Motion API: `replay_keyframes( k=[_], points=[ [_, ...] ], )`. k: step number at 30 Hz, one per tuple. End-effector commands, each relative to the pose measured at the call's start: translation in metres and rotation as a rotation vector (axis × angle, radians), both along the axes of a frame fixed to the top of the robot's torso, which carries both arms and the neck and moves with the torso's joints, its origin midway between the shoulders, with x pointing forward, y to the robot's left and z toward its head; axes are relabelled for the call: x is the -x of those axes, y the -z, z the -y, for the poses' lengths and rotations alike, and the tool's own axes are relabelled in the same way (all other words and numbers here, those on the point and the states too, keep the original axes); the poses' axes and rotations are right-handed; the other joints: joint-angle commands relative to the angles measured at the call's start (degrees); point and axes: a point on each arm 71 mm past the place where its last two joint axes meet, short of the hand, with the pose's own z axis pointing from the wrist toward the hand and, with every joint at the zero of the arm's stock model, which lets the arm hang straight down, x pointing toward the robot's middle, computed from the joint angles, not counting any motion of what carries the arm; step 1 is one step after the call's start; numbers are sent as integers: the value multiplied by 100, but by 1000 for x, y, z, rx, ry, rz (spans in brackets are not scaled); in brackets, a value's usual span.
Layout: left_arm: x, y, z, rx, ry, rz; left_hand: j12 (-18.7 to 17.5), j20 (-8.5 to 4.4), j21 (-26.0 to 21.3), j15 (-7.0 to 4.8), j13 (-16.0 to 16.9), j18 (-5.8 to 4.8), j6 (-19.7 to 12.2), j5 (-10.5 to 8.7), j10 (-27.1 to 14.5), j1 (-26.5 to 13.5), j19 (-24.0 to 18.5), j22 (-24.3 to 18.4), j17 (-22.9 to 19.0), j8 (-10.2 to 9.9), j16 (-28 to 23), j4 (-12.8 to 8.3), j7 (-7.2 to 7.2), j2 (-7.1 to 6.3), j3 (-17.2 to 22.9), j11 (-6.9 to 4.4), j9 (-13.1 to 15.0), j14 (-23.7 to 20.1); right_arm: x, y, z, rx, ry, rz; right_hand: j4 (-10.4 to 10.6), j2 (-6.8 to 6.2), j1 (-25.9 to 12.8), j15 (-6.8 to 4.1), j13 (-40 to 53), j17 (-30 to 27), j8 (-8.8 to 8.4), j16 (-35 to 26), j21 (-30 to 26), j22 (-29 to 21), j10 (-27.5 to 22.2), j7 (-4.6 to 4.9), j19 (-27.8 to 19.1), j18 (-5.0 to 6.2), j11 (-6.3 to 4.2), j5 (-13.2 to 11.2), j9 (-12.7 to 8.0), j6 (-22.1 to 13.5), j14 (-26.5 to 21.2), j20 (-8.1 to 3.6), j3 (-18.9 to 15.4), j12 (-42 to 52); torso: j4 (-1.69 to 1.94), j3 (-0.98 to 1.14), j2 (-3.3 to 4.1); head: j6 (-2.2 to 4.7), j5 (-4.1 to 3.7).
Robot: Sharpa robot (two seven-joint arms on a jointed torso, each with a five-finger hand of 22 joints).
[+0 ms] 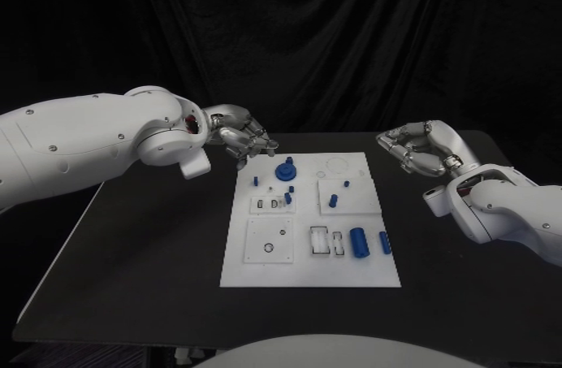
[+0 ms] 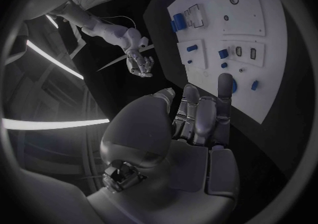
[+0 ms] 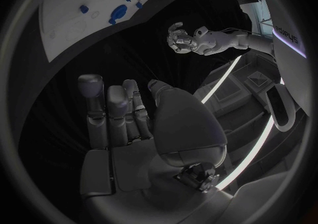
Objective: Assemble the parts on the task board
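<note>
The white task board point(image 1: 310, 266) lies in the middle of the black table. On it are a round blue knob point(image 1: 286, 171), small blue pegs point(image 1: 334, 199) and two blue cylinders point(image 1: 360, 243) at its right edge. My left hand point(image 1: 243, 136) hovers at the board's far left corner, fingers apart and holding nothing. In the left wrist view its fingers point(image 2: 199, 123) reach toward the board point(image 2: 278, 75) near the knob point(image 2: 233, 86). My right hand point(image 1: 419, 147) hangs beyond the board's far right corner, off the board, partly open and empty; its fingers point(image 3: 109, 112) are curled.
Several white inset plates point(image 1: 270, 238) with holes and slots sit in the board. The black table point(image 1: 140, 254) spreads wide on both sides of the board. A dark curtain closes the back.
</note>
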Motion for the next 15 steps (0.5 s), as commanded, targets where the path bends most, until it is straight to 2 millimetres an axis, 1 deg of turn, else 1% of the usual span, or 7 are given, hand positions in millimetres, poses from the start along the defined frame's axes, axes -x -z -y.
replay_keyframes(
  k=[1, 2, 3, 4, 5, 10, 15],
  points=[
    [-7, 1, -3, -176, -42, 59, 727, -65, 416, -71, 1522, -81, 77, -64, 1456, -133, 641, 681, 783, 85, 105, -5, -43, -6, -74, -73, 134, 621, 1, 1, 6, -79, 39, 10, 8, 12, -68, 1, -11, 6, 24, 32, -8, 6, 33, -12, 34, 45, -6, 57, -6, 33, 33, 10, -29, 30, -85, 81, -143, -160, 22],
    [-8, 2, -2, -195, -45, 63, 929, -88, 554, -94, 2037, -124, 139, -79, 1983, -167, 884, 937, 1076, 138, 122, -4, -72, 1, -91, -99, 186, 843, 1, 2, 6, -83, 43, 5, 8, 14, -71, 1, -13, 3, 24, 30, -11, 5, 35, -12, 34, 45, -6, 61, -6, 35, 32, 10, -28, 32, -93, 84, -147, -175, 27],
    [-10, 3, 0, -227, -49, 62, 1320, -154, 821, -167, 3170, -209, 303, -125, 3165, -249, 1370, 1421, 1716, 293, 142, -6, -159, -4, -149, -180, 336, 1312, 2, 3, 7, -88, 49, -1, 6, 17, -78, 0, -16, 15, 25, 44, -1, 11, 39, -14, 41, 43, -7, 74, -6, 38, 40, 10, -25, 38, -118, 99, -163, -210, 43],
    [-11, 4, 1, -251, -51, 57, 1359, -169, 880, -184, 3310, -232, 327, -135, 3311, -275, 1487, 1540, 1815, 324, 142, -6, -175, 1, -161, -198, 371, 1381, 2, 4, 8, -90, 52, -6, -3, 15, -68, -4, -24, 20, 27, 56, 14, 21, 53, -20, 56, 41, -13, 109, -6, 43, 50, 7, -13, 53, -119, 101, -164, -239, 44],
    [-11, 4, 1, -265, -52, 52, 1495, -225, 1061, -241, 3847, -303, 420, -181, 3874, -379, 1848, 1909, 2178, 439, 136, -11, -232, 19, -211, -256, 499, 1624, 2, 5, 8, -92, 54, -8, -4, 16, -62, -7, -30, 22, 30, 63, 21, 26, 66, -22, 65, 40, -17, 130, -5, 50, 56, 5, -4, 63, -135, 112, -176, -257, 51],
    [-12, 9, 8, -360, -44, 5, 1548, -356, 1314, -361, 4109, -417, 422, -319, 4149, -730, 2400, 2485, 2430, 606, 126, -1, -320, 82, -367, -358, 923, 1780, 2, 8, 7, -96, 62, -16, -11, -4, -5, -27, -70, 61, 36, 129, 84, 66, 137, -36, 129, 30, -35, 249, -7, 67, 110, -11, 49, 107, -180, 139, -189, -297, 61],
    [-12, 13, 19, -432, -23, -35, 1548, -419, 1398, -424, 4109, -459, 458, -372, 4149, -874, 2606, 2697, 2430, 678, 126, -3, -372, 93, -433, -419, 1216, 1780, 2, 11, 7, -95, 66, -18, -11, -12, 15, -34, -91, 77, 39, 156, 114, 85, 161, -41, 157, 24, -41, 296, -6, 75, 134, -18, 71, 117, -194, 124, -181, -302, 61]
  ],
)
